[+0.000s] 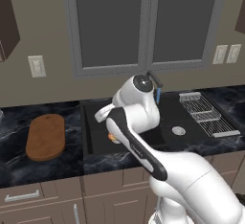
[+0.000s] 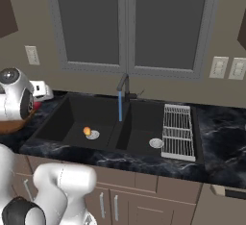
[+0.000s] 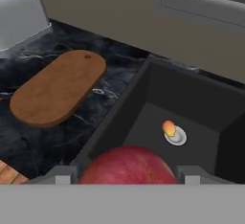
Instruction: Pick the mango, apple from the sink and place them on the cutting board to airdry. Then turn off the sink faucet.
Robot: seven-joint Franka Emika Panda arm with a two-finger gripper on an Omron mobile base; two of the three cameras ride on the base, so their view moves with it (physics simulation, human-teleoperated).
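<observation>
Between the two light grey finger tips of the gripper (image 3: 127,173), a round all-red apple (image 3: 127,164) sits pinched, lifted above the near-left corner of the wide black double-basin sink (image 3: 143,94) and looking set for the trip to the counter. And look where it's headed: the brown wooden oblong cutting board (image 3: 57,88) lies flat on the dark marbled counter (image 3: 43,144) just left of the sink, bare, nothing on it yet. Down in the left basin, the small orange-yellow mango (image 3: 168,127) waits right against the round silver drain (image 3: 176,136), untouched. Over at the back, the thin dark gooseneck sink faucet (image 2: 123,85) has a blue stream of water (image 2: 120,107) running from its spout, so that tap is plainly on. A metal drying rack (image 2: 178,131) rests at the right side of the sink, out of the action. So by my reckoning we're early: one fruit in hand but not delivered, the second not yet picked, and the faucet to shut off last.
</observation>
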